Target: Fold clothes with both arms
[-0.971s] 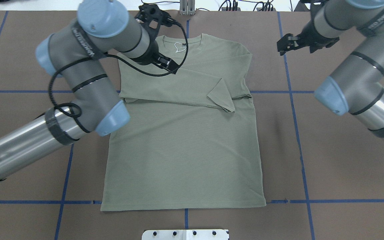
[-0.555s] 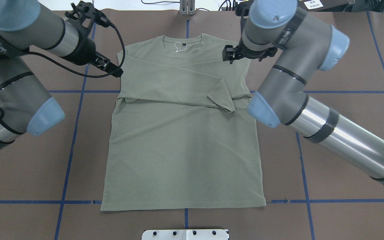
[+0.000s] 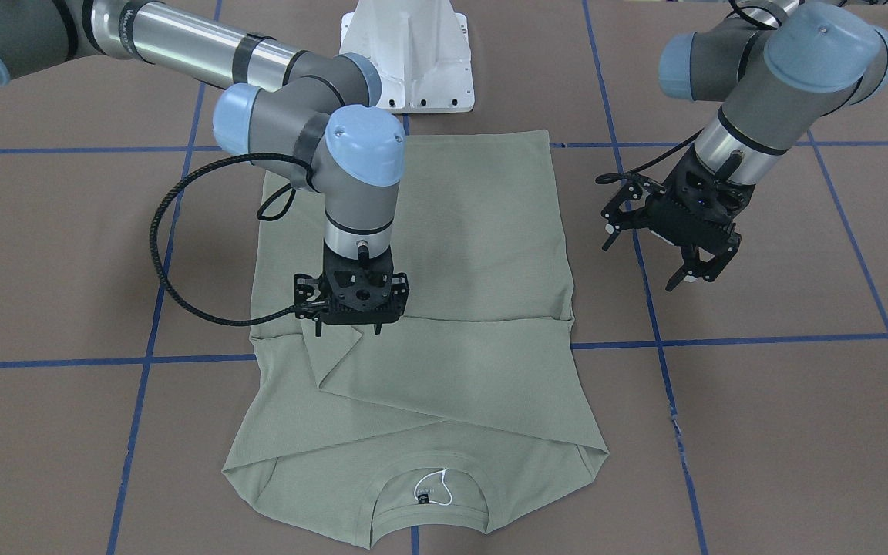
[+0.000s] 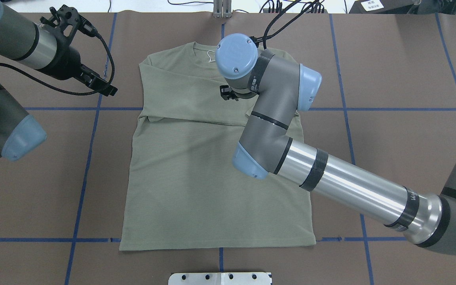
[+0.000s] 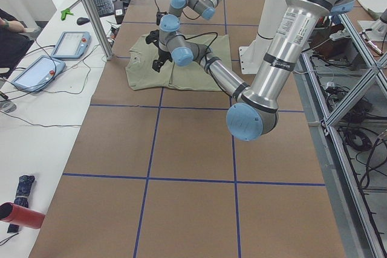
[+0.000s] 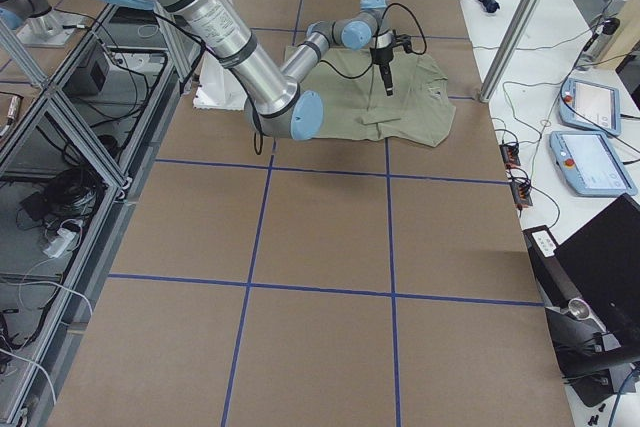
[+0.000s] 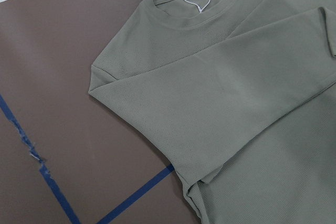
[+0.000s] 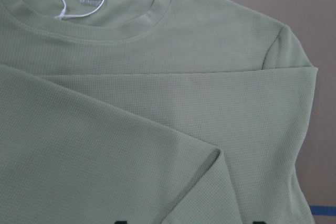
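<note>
Fingers of the right gripper (image 3: 348, 327) stand wide apart and point straight down with nothing between them. They sit low over the shirt (image 3: 475, 231), left of centre in the front view, by the cuff end of the upper folded sleeve. I cannot tell whether they touch the cloth. On the left gripper (image 3: 697, 270) the fingers are also spread wide and hold nothing. It hangs over bare table (image 3: 798, 401) in the right half of that view, apart from the shirt's edge. The shirt lies flat in the middle of the table. Its hem is toward the white pedestal (image 3: 413, 62) at the top of the front view and its collar is at the bottom edge. Both sleeves are folded across the chest, one over the other. The black label (image 3: 423, 499) with its white string loop shows inside the collar. Blue tape lines (image 3: 760, 338) cross the brown table.
</note>
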{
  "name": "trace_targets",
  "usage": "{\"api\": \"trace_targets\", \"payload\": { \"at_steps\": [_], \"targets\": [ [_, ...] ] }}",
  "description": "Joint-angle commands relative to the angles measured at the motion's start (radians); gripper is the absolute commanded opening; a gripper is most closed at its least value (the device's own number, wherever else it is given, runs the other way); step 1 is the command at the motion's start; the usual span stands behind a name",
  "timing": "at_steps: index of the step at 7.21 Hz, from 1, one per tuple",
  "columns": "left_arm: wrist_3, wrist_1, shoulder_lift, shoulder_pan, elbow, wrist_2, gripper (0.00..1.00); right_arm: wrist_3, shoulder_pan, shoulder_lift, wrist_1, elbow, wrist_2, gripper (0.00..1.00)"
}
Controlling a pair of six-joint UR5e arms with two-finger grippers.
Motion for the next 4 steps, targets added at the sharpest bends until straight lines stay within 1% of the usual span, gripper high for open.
{"api": "trace_targets", "payload": {
  "at_steps": [1,2,3,4],
  "targets": [
    [-0.003,-0.003,0.004,-0.001,0.000,-0.002,1.00,0.011,-0.041,0.004,0.001,-0.049,-0.053,0.75],
    [-0.003,-0.003,0.006,-0.001,0.000,-0.002,1.00,0.009,-0.047,0.003,0.001,-0.055,-0.058,0.68],
    [-0.001,-0.003,0.006,0.001,0.000,-0.002,1.00,-0.002,-0.053,0.004,0.001,-0.075,-0.083,0.63],
    [0.000,-0.003,0.012,0.001,0.000,-0.002,1.00,-0.003,-0.055,0.006,0.004,-0.083,-0.089,0.61]
  ]
}}
